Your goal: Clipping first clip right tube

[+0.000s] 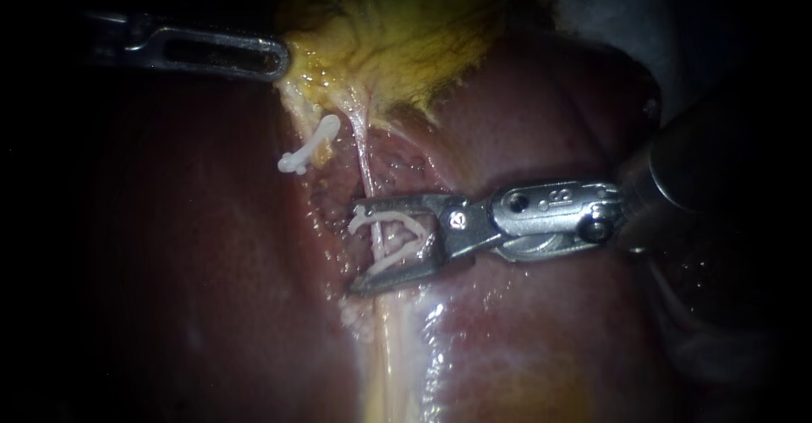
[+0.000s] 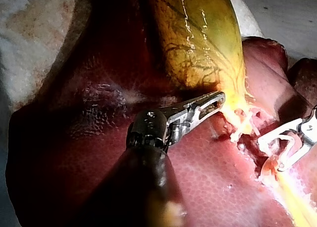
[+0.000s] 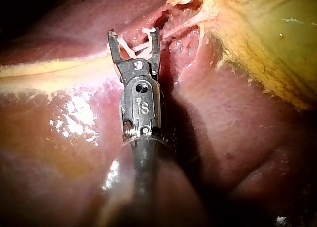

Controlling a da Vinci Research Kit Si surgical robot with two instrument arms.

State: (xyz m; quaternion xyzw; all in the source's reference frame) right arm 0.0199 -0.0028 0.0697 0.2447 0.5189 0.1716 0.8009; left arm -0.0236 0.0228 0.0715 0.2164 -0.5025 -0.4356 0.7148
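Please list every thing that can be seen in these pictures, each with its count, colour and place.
liver: one, dark red, under everything else.
gallbladder: one, yellow-green, against the liver.
tube: one, pale, runs from the gallbladder over the liver.
closed clip: one, white, beside the tube, near the gallbladder.
open clip: one, white, around the tube.
left instrument: one, metal, pincer shut on the gallbladder's edge.
right instrument: one, metal, pincer holds the open clip.

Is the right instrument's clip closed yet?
Open: the clip forms a V astride the tube, held between jaws of the right instrument.
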